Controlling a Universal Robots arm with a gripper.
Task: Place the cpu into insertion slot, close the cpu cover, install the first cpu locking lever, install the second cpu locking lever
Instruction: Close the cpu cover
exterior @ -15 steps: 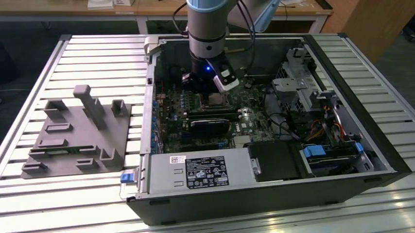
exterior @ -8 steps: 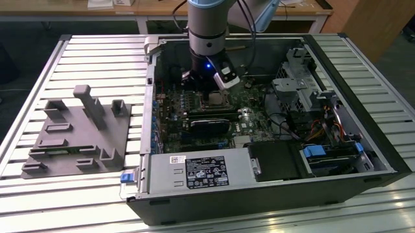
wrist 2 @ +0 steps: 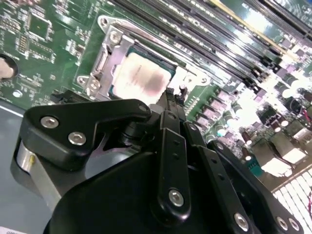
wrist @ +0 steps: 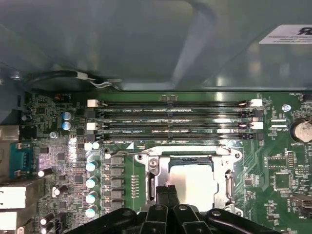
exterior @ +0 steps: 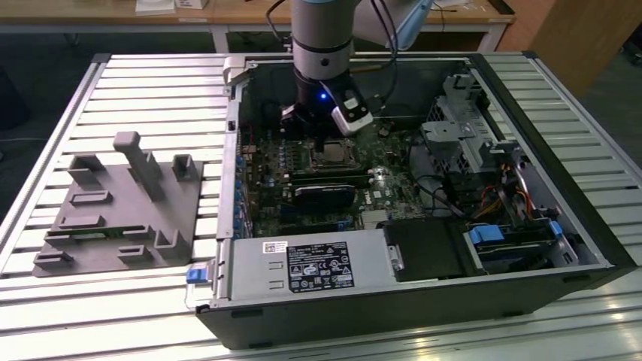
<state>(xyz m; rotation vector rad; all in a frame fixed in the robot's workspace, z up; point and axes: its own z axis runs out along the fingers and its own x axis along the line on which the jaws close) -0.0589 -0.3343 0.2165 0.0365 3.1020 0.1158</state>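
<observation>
Though square, cpu [wrist: 192,183] flat, face-up.

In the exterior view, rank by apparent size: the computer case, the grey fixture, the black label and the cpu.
Largest to smallest:
1. computer case
2. grey fixture
3. black label
4. cpu
The cpu lies farther back, but the gap is plain.

Arm [exterior: 323,45] hangs vertical, tool [wrist 2: 171,96] pointing down, tips pressed together
</observation>
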